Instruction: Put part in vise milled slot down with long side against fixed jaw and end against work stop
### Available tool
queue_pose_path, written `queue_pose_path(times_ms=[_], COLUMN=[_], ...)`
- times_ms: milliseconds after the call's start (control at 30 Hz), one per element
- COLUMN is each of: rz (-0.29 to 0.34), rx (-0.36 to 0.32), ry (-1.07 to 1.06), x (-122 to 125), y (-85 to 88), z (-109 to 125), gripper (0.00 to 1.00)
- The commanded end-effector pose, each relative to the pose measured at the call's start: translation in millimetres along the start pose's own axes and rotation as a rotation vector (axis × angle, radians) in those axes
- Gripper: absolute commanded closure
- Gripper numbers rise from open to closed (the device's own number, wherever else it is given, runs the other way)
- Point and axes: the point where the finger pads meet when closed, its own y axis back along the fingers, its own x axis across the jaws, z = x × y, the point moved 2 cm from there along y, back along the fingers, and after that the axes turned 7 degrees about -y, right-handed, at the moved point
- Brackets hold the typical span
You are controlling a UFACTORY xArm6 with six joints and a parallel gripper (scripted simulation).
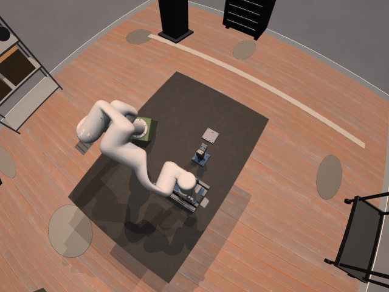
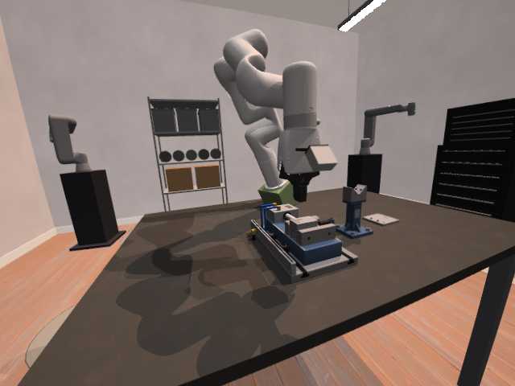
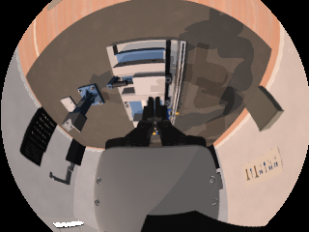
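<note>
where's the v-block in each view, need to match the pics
Top: the V-block stands just right of centre on the table, between the infeed plate and the vise.
Exterior: V-block right of centre, behind the vise, left of the plate.
Wrist: V-block left of centre, small and skewed.
Shared landmark: the vise, next to it in every view.

Even, moderately bright indoor light. Ceiling strip light (image 2: 360, 14) glows white at upper right of exterior view. Several overlapping soft-edged arm shadows spread across dark table (image 2: 125, 332), and past table edge (image 1: 94, 201) onto floor. No glare. Top view bows strongly at edges. Wrist view is circular fisheye inside black surround, coarse, slightly soft.
</note>
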Motion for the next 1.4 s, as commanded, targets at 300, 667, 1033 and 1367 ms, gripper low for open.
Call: queue_pose_path(times_ms=[300,667,1033,1367], rz=[0.001,0.001,0.001,0.001], rx=[0.006,0.006,0.006,0.006], ry=[-0.001,-0.001,-0.001,-0.001], x=[35.1,35.1,35.1,35.1], y=[2.3,2.3,2.3,2.0], z=[-2.4,-2.4,-2.4,-2.4], gripper=[1.00,1.00,1.00,1.00])
